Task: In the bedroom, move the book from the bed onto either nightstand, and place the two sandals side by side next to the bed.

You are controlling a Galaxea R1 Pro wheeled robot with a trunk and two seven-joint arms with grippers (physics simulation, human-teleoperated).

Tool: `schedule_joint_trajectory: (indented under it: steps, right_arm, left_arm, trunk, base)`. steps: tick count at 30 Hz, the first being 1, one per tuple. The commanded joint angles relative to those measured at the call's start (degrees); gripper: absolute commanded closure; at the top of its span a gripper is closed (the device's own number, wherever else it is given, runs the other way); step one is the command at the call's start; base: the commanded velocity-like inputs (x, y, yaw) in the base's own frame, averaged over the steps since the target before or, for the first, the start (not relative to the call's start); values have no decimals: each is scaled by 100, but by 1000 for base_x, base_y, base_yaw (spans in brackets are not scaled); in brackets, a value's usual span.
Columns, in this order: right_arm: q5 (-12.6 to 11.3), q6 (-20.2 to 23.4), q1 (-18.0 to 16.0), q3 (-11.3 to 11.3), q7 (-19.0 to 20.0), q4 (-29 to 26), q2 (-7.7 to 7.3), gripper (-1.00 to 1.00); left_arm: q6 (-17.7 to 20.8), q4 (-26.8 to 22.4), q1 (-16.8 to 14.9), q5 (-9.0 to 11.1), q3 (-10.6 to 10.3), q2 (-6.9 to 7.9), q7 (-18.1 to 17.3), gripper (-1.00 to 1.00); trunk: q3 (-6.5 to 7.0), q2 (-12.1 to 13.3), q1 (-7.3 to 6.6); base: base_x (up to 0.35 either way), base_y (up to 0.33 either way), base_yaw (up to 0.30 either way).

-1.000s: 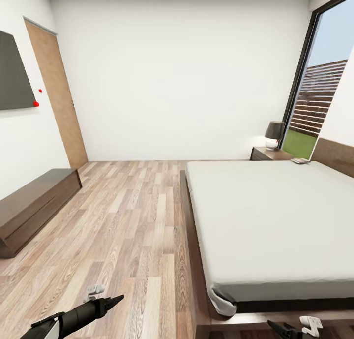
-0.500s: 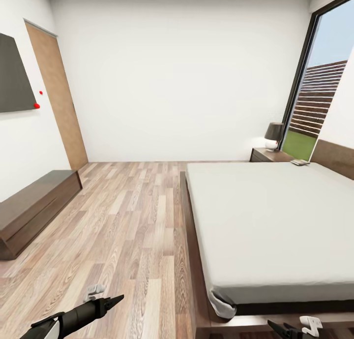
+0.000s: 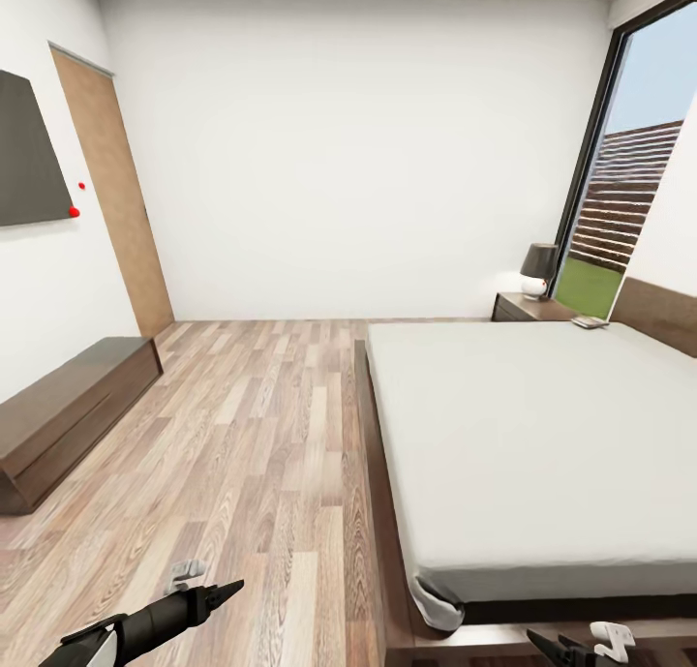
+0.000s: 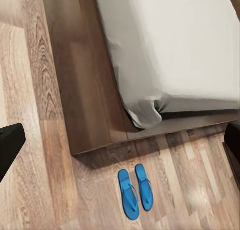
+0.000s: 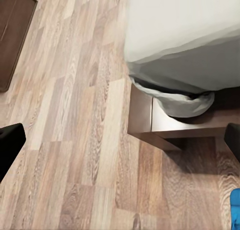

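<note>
Two bright blue flip-flop sandals point(image 4: 135, 191) lie side by side just beside the dark-brown wooden platform bed point(image 4: 85, 89). The small thin book point(image 3: 590, 321) rests on its mattress near the headboard. Both hands stay released, grasping nothing.

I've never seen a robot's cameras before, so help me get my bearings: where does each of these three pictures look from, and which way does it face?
Head view: from the robot's head, facing across the bedroom over the bed; left gripper and right gripper show.
Left wrist view: down at the bed corner and two sandals; dark fingers at the edges.
Right wrist view: down at the bed corner; dark fingers likewise.
Shared: both wrist views show the bed's mattress corner.
</note>
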Motion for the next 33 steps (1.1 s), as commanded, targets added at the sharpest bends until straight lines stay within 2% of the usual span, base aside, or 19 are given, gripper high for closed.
schedule_joint_trajectory:
  steps: [1, 33]
  right_arm:
    - [29, -40, -5, -17, 13, 7, -1, -100]
    - [29, -40, -5, -14, 14, 7, -1, -100]
  left_arm:
    - [60, 1, -3, 35, 6, 1, -21, -100]
    - [56, 1, -3, 35, -3, -8, -13, -100]
  trunk:
    - [12, 38, -23]
    - [587, 1321, -725]
  base:
    - [0, 0, 0]
    - [0, 0, 0]
